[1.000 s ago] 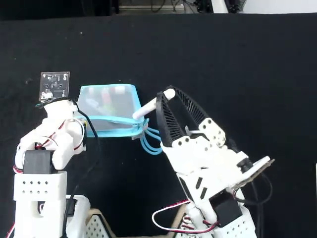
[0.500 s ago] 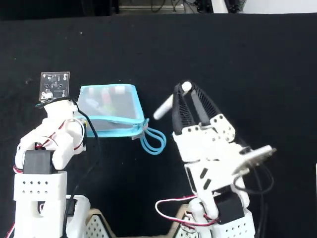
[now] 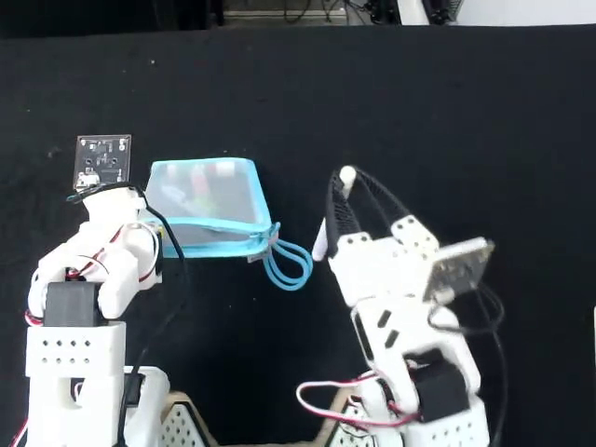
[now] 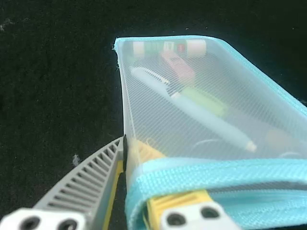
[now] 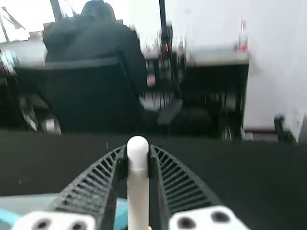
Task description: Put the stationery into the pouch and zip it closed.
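Note:
A translucent blue mesh pouch (image 3: 209, 207) lies on the black table at the left. Inside the pouch (image 4: 201, 105) I see a teal pen (image 4: 192, 112) and red and green items. My left gripper (image 3: 156, 238) is shut on the pouch's near corner by the zip band, one grey finger (image 4: 81, 191) outside the mesh. A blue cord loop (image 3: 287, 263) trails from the zip end. My right gripper (image 3: 345, 186) is raised to the right of the pouch, apart from it. It is shut on a white stick (image 5: 138, 182), which stands nearly upright (image 3: 322, 244).
The black table cloth (image 3: 447, 112) is bare to the right and beyond the pouch. Both arm bases stand at the near edge. Desks and a chair (image 5: 86, 91) fill the room behind the table's far edge.
My right gripper has pulled back from the pouch's opening, carrying the white stick to the right and tipping it upright. The pouch and left arm have not moved.

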{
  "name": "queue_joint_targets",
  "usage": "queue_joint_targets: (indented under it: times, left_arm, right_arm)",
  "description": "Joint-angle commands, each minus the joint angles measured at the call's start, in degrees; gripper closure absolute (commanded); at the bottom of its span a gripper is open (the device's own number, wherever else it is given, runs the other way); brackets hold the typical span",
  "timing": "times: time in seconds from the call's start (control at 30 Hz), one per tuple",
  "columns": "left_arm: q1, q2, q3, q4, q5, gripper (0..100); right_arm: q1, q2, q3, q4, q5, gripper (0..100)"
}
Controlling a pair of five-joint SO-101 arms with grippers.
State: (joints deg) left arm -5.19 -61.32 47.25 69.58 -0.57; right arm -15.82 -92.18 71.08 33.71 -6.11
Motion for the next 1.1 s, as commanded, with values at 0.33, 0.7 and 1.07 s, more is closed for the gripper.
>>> queue_joint_targets:
  times: [0.33, 0.7, 1.07]
  left_arm:
    - [-0.57, 0.0, -0.22, -1.14, -0.35, 97]
    - [-0.57, 0.0, -0.22, -1.14, -0.35, 97]
    - [-0.57, 0.0, -0.13, -1.14, -0.35, 97]
  right_arm:
    - [12.92, 26.15, -9.27, 0.44, 0.7, 98.4]
    - [13.45, 40.84, -16.4, 3.69, 5.27, 98.3]
    - [13.71, 72.92, -38.11, 15.65, 5.19, 98.2]
